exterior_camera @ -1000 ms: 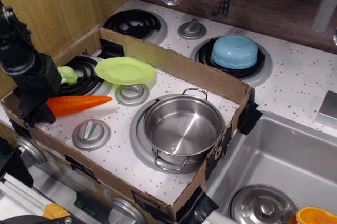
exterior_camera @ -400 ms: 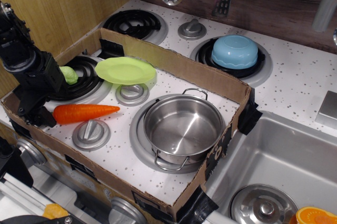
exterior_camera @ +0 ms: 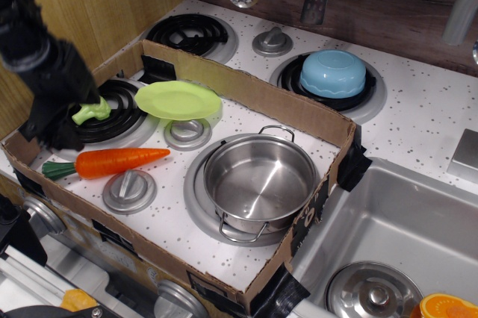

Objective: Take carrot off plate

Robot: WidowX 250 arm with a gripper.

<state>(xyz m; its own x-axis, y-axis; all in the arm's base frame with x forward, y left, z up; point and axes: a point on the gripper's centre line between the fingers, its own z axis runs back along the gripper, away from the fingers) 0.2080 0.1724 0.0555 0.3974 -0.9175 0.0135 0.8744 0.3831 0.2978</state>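
The orange carrot [exterior_camera: 116,161] lies flat on the white stove top inside the cardboard box, with its dark green stem end pointing left and its tip pointing right. It lies in front of the lime-green plate [exterior_camera: 178,99] and apart from it. The plate is bare and rests by the left burner, partly over a knob. My gripper [exterior_camera: 52,133] is blurred at the far left, lifted behind the carrot's stem end. It holds nothing, and its jaws look apart.
A small light-green broccoli toy [exterior_camera: 91,113] sits on the left burner beside my gripper. A steel pot [exterior_camera: 258,182] stands right of the carrot. A silver knob [exterior_camera: 129,187] is just in front of it. The cardboard walls [exterior_camera: 246,90] enclose the area. An upturned blue bowl [exterior_camera: 333,73] is behind.
The gripper held the carrot by its stem end, set it down on the stove top, let go and rose up and back. The carrot now lies still.
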